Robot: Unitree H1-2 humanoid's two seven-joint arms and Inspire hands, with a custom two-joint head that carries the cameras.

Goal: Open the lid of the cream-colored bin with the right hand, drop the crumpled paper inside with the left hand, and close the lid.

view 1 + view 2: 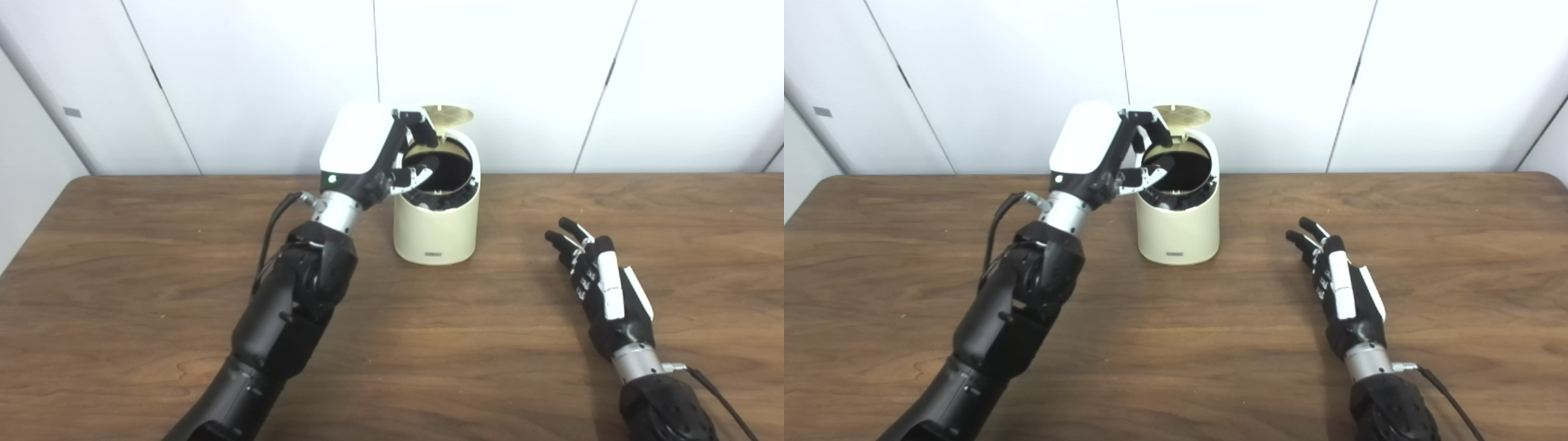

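On the wooden table point(153, 343) stands one cream-colored bin point(436, 229), near the far edge and about in the middle. It is the only loose object on the tabletop; no crumpled paper shows anywhere in either view, and whether it lies inside the dark opening cannot be told. Two hands are in view, one on each side of the bin.

The bin stands upright, its long axis vertical, with a small label low on the side facing the camera. Its one round lid point(449, 114) is raised and tipped back at the far rim, its pale underside turned toward the camera, so the mouth opens upward and slightly toward the robot.

The left hand point(392, 156) hangs over the bin's left rim, its white back facing up and left. Its fingers point(1146, 127) are drawn closed and curl downward over the opening, and its thumb reaches across the mouth of the bin. Nothing shows between the fingers; they are still closed.

The right hand point(1338, 278) lies low over the table, well apart from the bin to its right, fingers extended, parted and pointing toward the far left. It holds nothing and touches neither bin nor lid.
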